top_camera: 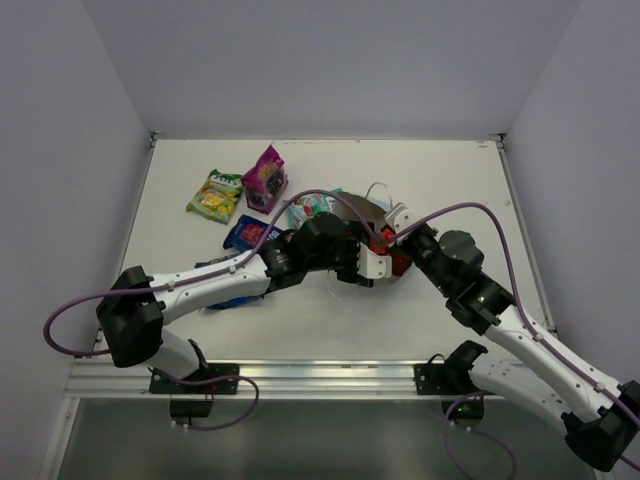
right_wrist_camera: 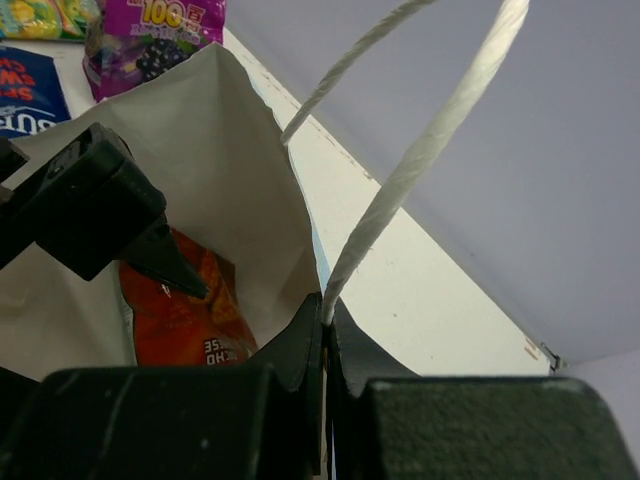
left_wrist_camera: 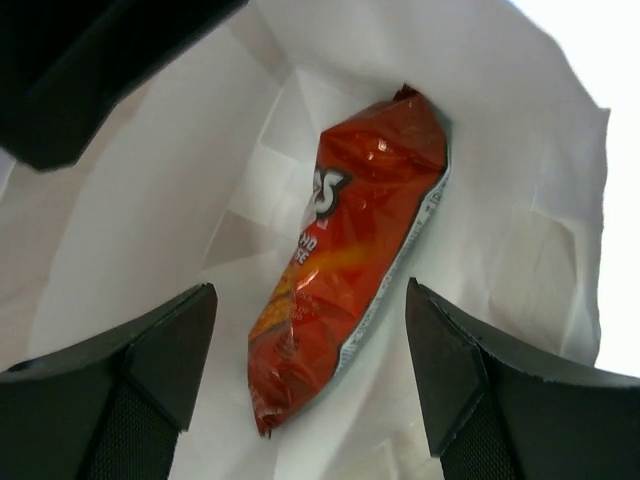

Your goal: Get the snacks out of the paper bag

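Nearest the left wrist lens, the left gripper (left_wrist_camera: 310, 292) is seen with its jaws spread wide, one dark finger at each lower corner of the view. Nothing is held between them. It is reached into the mouth of the paper bag (left_wrist_camera: 520, 190), whose white inside fills the rest of that view. From above, how the bag lies on the table (top_camera: 450, 180) cannot be made out, since both arms cover it.

The bag's rim is pinched by the right gripper (right_wrist_camera: 325, 325), its jaws closed flat on the paper, and the mouth is thereby held open.

Inside, the orange-red packet (left_wrist_camera: 345, 250) is found, the only snack seen in the bag. Its long axis is set roughly along the line of reach, slanted from near left to far right, so its narrow width is presented across the gap. Its near half is already flanked by the two fingers, a little closer to the left one, and its far end lies beyond the tips. A closing across the foil is judged to be the next move, and the left arm is the nearer and the only free one.

Outside the bag, the magenta-purple packet (top_camera: 266, 178), yellow-green packet (top_camera: 214, 195), teal-white packet (top_camera: 310, 208) and dark blue packet (top_camera: 248, 232) are seen on the table.

A thin cord handle (right_wrist_camera: 400, 180) rises from beside the right jaws, away from the left gripper.
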Robot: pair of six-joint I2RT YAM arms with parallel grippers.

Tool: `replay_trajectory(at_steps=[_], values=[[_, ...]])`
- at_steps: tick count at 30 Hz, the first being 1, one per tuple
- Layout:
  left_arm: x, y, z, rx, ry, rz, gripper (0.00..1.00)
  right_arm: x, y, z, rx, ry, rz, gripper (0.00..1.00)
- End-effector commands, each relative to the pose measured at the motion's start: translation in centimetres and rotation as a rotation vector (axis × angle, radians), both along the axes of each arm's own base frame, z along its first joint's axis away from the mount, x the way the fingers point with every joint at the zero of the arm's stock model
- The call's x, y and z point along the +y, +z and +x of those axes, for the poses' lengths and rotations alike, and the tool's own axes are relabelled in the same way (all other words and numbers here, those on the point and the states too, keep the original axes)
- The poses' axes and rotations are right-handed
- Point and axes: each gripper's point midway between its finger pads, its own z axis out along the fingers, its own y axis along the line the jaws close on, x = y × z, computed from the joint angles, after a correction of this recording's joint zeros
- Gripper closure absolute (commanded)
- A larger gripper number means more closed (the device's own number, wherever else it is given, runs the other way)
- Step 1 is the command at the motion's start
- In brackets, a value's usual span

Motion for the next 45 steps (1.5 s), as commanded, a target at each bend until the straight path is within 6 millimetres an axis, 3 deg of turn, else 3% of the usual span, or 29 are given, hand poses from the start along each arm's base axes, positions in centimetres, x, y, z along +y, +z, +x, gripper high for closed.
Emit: replay_trajectory(at_steps=[1,2,3,8,11,15,16,22,23,33,37,40,45], values=[[2.4,-3.0,0.9,-0.033,0.095,0.071,0.18,1.5,2.0,-1.1,-0.026,0.079,0.113,1.00],[2.2,-0.7,1.1,-0.065,0.108,-0.014,0.18,1.4,2.1,-1.1,-0.033,0.076,0.114,1.00],[2.5,-0.8,0.8,-0.066,0.110,-0.028,0.18,1.3,2.1,-1.1,-0.035,0.070,0.113,1.00],[2.3,4.3,-0.2,-0.082,0.088,-0.192,0.17,1.4,1.9,-1.0,-0.024,0.068,0.114,1.00],[2.1,5.0,-0.6,-0.097,0.051,-0.192,0.15,1.5,1.9,-1.0,-0.017,0.070,0.113,1.00],[2.5,2.4,0.6,-0.119,0.082,-0.059,0.16,1.5,2.3,-1.3,-0.021,0.081,0.112,1.00],[2.8,0.5,0.6,-0.095,0.077,0.006,0.16,1.5,2.5,-1.3,-0.022,0.083,0.110,1.00],[2.3,-2.4,1.4,-0.094,0.050,0.136,0.18,2.2,3.4,-2.0,-0.012,0.133,0.127,1.00],[2.2,-2.5,1.6,-0.098,0.052,0.142,0.18,2.2,4.0,-2.0,-0.021,0.140,0.136,1.00],[1.2,-4.9,3.5,-0.136,0.064,0.225,0.19,2.8,3.6,-3.0,0.028,0.189,0.148,1.00],[0.8,-7.4,3.7,-0.101,0.048,0.282,0.23,3.2,3.5,-3.4,0.052,0.210,0.170,1.00],[0.6,-8.6,3.7,-0.072,0.046,0.303,0.32,3.2,3.7,-3.6,0.052,0.218,0.184,1.00],[0.4,-8.4,3.9,-0.073,0.060,0.298,0.81,3.1,3.0,-3.4,0.064,0.203,0.178,1.00]])
